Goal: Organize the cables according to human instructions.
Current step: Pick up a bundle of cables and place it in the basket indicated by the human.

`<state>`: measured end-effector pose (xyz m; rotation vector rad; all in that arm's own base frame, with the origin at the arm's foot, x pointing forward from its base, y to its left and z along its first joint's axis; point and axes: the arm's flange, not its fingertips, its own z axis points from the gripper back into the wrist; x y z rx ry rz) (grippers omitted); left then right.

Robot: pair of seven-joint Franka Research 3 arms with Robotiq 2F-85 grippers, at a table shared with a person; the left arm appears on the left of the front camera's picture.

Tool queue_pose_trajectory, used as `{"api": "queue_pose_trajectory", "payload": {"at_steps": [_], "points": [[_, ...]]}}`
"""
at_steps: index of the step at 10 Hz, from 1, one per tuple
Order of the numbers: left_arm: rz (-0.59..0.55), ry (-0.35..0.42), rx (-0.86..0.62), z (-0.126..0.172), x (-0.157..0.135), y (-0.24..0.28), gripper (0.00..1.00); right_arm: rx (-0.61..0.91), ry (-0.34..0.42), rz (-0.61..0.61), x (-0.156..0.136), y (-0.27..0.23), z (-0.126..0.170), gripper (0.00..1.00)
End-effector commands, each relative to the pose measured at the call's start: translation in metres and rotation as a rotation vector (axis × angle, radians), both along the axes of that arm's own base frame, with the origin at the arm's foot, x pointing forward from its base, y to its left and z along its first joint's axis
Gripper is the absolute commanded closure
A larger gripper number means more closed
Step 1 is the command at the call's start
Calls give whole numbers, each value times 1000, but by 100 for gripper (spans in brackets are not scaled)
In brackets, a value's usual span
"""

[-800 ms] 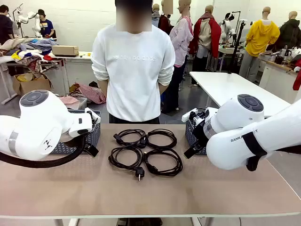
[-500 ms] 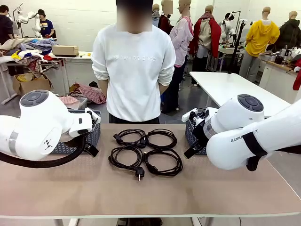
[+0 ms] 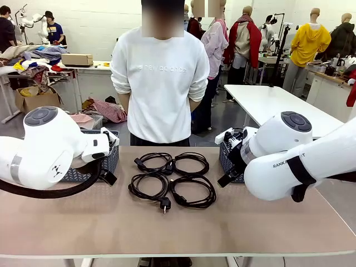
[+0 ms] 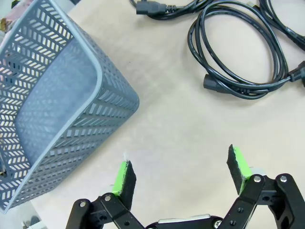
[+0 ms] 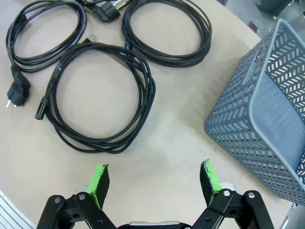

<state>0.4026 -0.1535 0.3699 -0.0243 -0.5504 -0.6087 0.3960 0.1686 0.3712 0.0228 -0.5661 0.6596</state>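
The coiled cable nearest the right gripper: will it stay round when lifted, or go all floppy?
Probably floppy: the coiled cable has loose strands lying slightly apart, so if it were lifted at one spot it would likely sag into a long loop. Its plug might dangle. It looks thin, so it is likely light.

We see bright, even overhead room light in all three views. On the matte worktop (image 4: pixel 181 129) ahead of the jaws, the cables (image 5: pixel 147 95) cast only thin, soft shadows and appear sharp. The green pads (image 4: pixel 121 180) closest to the lens are also crisp. Wide-angle distortion grows toward the frame edges. There the basket (image 5: pixel 248 119) wall beside the jaws bows and the worktop edge curves. In the front view, the distant room looks slightly soft.
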Motion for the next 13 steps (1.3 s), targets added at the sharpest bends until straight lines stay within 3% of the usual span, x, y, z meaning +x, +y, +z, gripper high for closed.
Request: {"api": "queue_pose_trajectory", "payload": {"at_steps": [1,8,10,13], "points": [[2,0,-1,0,0,1,0,2,0,-1,0,0,0,0],[0,0,0,0,0,0,0,0,0,0,0,0,0,0],[-32,-11,-4,22,3,11,0,25,13,55,3,-13,18,0],[-185,39,-65,50,2,39,0,64,42,179,3,-43,52,0]]}}
